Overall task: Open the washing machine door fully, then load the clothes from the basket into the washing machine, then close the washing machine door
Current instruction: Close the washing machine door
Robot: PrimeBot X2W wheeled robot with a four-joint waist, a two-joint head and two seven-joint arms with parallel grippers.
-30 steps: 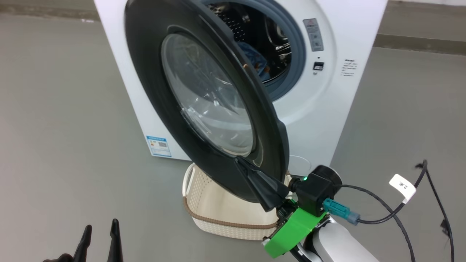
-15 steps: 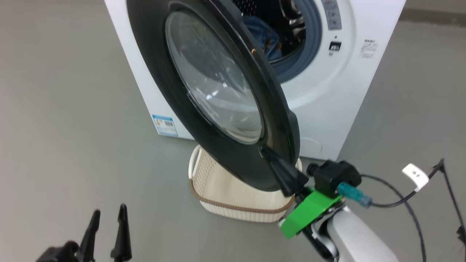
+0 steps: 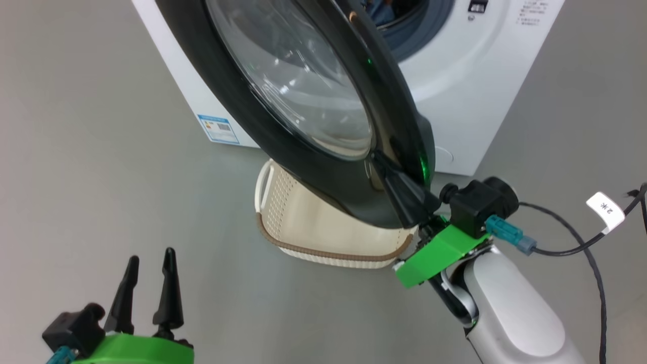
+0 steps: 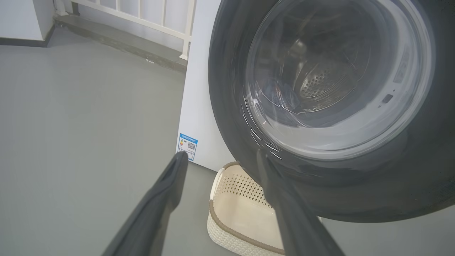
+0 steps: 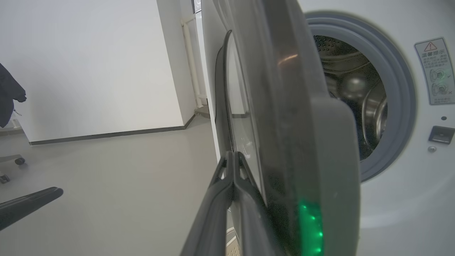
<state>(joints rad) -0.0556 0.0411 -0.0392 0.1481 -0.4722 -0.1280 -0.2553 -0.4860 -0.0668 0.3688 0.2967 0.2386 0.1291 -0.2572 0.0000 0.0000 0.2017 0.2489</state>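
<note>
The washing machine door (image 3: 349, 187) stands partly open, and its glossy black face with the glass bowl window hangs over the basket (image 3: 298, 222). My right gripper (image 3: 384, 167) is shut, and its joined fingers lie against the door's outer face near the lower edge. The right wrist view has those fingers (image 5: 233, 167) beside the door's thick edge (image 5: 305, 149). Low on the left, my left gripper (image 3: 149, 263) is open and holds nothing. Light-blue clothes (image 3: 376, 7) lie inside the washing machine (image 3: 475, 101). What shows of the basket (image 4: 238, 209) holds nothing.
Bare grey floor lies to the left and in front of the machine. A black cable (image 3: 571, 237) with a white tag trails from my right wrist. A blue label (image 4: 187, 146) marks the machine's lower left corner. A white railing (image 4: 142, 17) stands behind.
The head camera has moved, so the machine and door now sit higher and larger in the picture. More of my left gripper shows. My right gripper stays against the door's lower face.
</note>
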